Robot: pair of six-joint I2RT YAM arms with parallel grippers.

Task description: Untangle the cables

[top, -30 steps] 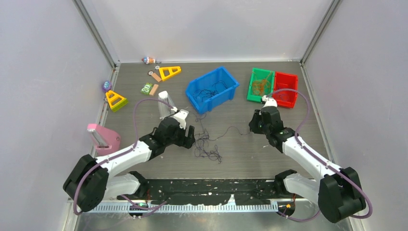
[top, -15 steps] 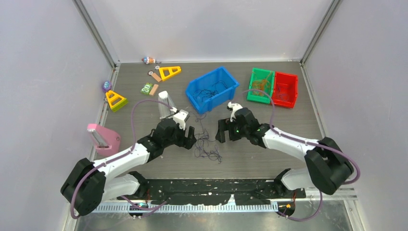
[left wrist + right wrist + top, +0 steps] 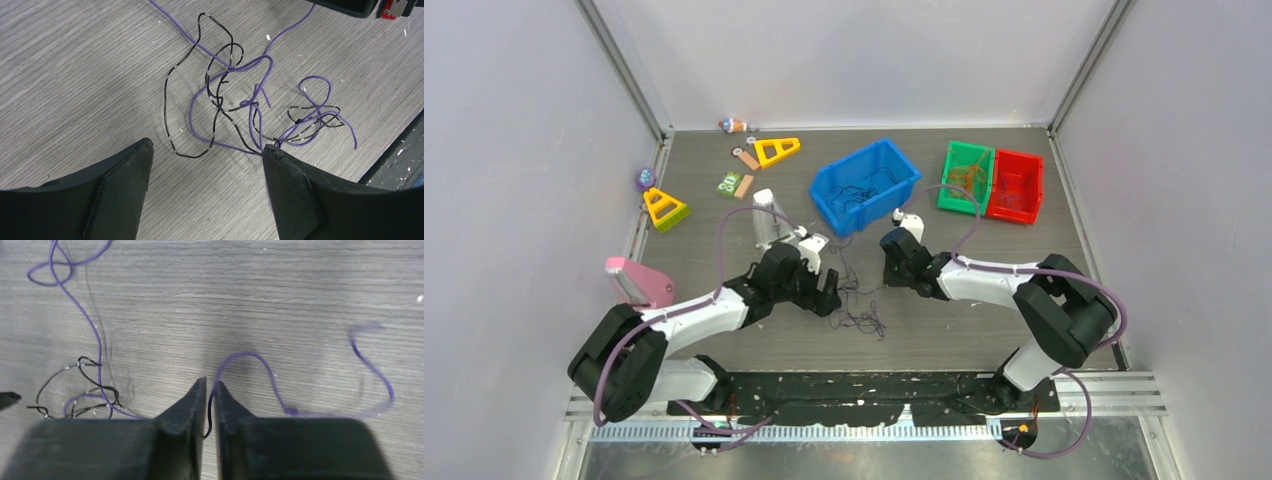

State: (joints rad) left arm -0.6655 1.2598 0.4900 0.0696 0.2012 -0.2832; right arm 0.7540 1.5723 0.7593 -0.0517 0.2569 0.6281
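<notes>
the grey counter (image 3: 984,330) carries a blue bin (image 3: 902,190) near the middle of its far edge, and a green bin (image 3: 946,180) and a red bin (image 3: 1037,190) toward the far right corner; each already has thin strands in it

the left hand (image 3: 207,147) hangs low over the middle of the counter with its 2 fingers wide apart and nothing between them, the tangle just ahead of its tips. the right hand (image 3: 210,385) sits just to the right of the tangle, its fingers pressed almost together on a thin strand that runs down into the slit between them

the cables (image 3: 235,107) lie in the middle of the counter, a loose knot of purple and black wires, with 1 purple strand (image 3: 250,357) trailing off toward the right hand. they look nearly weightless, limp and springy, so a pull will likely drag the whole clump rather than free 1 wire, and a thin strand could slip out of a loose pinch. the best hold is probably a free end or an outer loop, with the other hand pinning the knot

1 second ago the right hand was a little further to the right, near the green bin, with the strand stretched out to it; it has since swung in beside the knot, and the strand now lies slack and curled. the left hand has barely shifted
</notes>
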